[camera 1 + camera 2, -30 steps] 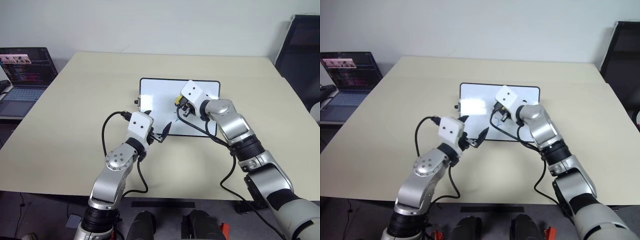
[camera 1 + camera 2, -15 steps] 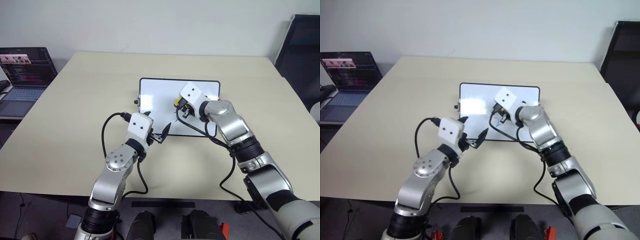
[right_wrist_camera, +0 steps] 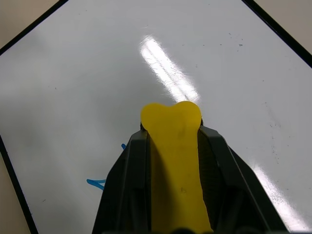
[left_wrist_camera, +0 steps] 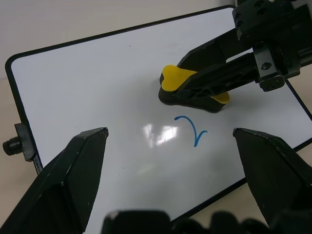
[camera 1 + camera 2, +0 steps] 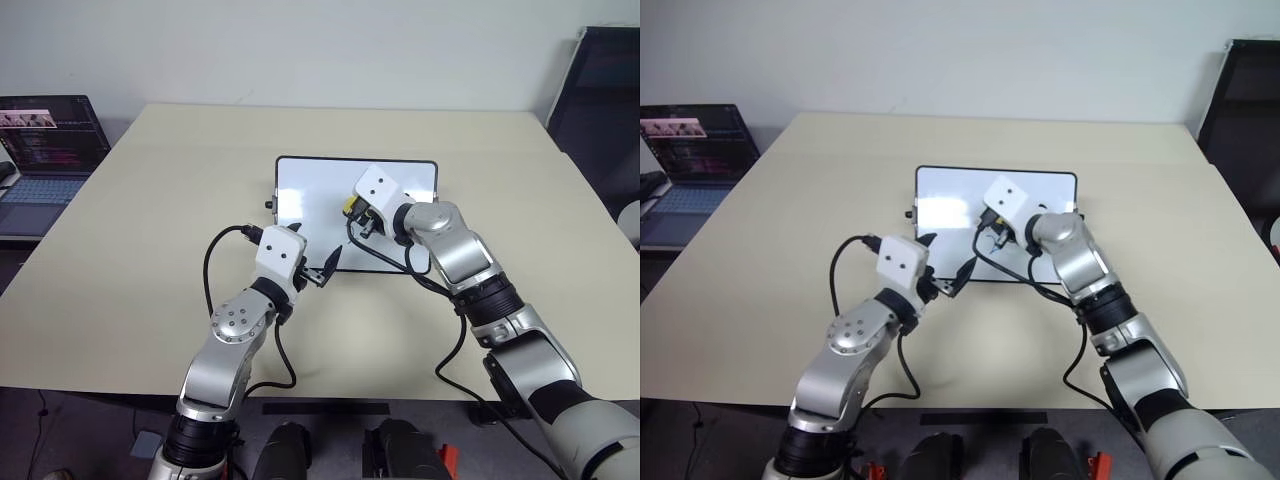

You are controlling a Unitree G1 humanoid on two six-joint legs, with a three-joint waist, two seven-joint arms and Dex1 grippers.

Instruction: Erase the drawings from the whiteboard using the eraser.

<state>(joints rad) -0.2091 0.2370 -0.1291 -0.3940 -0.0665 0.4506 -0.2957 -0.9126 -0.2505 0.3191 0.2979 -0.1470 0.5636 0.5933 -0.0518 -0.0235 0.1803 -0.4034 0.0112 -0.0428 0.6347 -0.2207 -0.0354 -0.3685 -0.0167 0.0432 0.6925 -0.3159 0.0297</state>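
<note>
Our right hand (image 4: 204,90) pinched the eraser (image 4: 187,87) and held it down on the whiteboard (image 5: 310,195), which lay mid-table (image 5: 150,230). Most of the white surface looked clean; of the drawings (image 4: 191,130) we saw one blue hooked stroke just beside the eraser, so we judged the wiping well along with that mark left. Our left hand (image 5: 315,270) hovered spread at the board's near edge. Against a second earlier, the eraser had crept a touch leftward across the board; the left hand had not shifted.
</note>
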